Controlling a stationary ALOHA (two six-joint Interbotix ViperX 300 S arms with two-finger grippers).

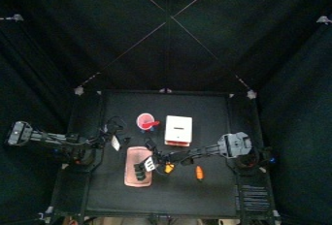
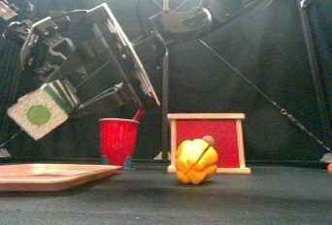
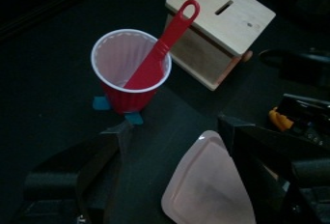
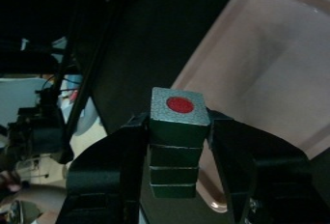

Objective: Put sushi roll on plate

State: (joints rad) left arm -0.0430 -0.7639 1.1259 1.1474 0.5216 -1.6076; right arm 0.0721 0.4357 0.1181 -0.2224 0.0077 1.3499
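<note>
The salmon-pink plate [image 1: 135, 170] lies at the table's front left; it also shows in the front view [image 2: 52, 176] and the right wrist view [image 4: 277, 64]. My right gripper [image 4: 179, 155] is shut on the sushi roll [image 4: 178, 122], a dark green block with a pale, red-dotted end, and holds it above the plate's edge. In the front view the roll [image 2: 39, 114] hangs over the plate and shows a green centre. In the top view the right gripper [image 1: 153, 159] reaches across to the plate. My left gripper [image 1: 115, 140] is open and empty, behind the plate near the red cup.
A red cup [image 3: 131, 69] with a red spoon [image 3: 165, 37] stands behind the plate. A white box [image 1: 178, 128] with a red front [image 2: 208, 142] is beside it. A yellow pepper [image 2: 196, 161] and an orange piece [image 1: 200, 172] lie right of the plate.
</note>
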